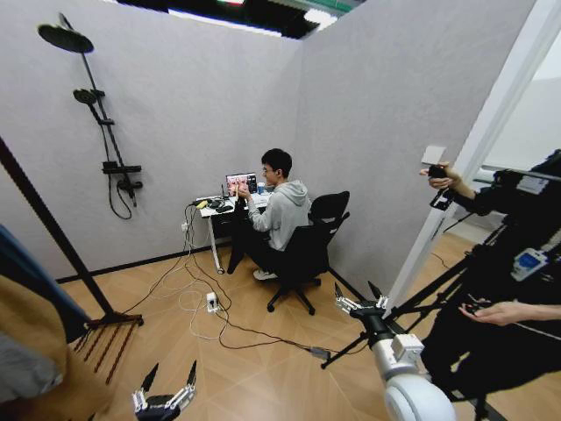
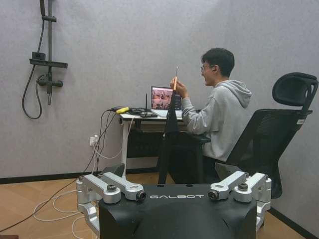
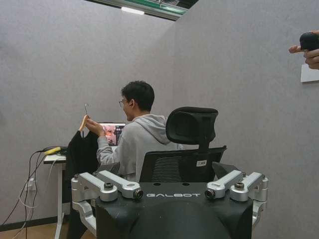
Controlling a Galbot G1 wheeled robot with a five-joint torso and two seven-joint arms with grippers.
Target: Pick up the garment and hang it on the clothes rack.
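Observation:
A seated person at the desk holds up the garment (image 3: 79,154), a dark cloth on a wooden hanger (image 3: 82,122) with a metal hook. It also hangs in front of the desk in the left wrist view (image 2: 170,124) and shows small in the head view (image 1: 238,224). The clothes rack (image 1: 53,230) leans across the left edge, its slatted base (image 1: 110,340) on the floor. My left gripper (image 1: 171,379) is low and open, far from the garment. My right gripper (image 1: 357,295) is open too, beside the chair. Both stand empty in their wrist views (image 2: 170,172) (image 3: 168,169).
Blue, tan and grey clothes (image 1: 35,342) hang at the left edge by the rack. Cables and a power strip (image 1: 210,303) lie on the wooden floor. An office chair (image 1: 308,250), the desk (image 1: 210,209) and a tripod (image 1: 425,303) stand ahead and to the right.

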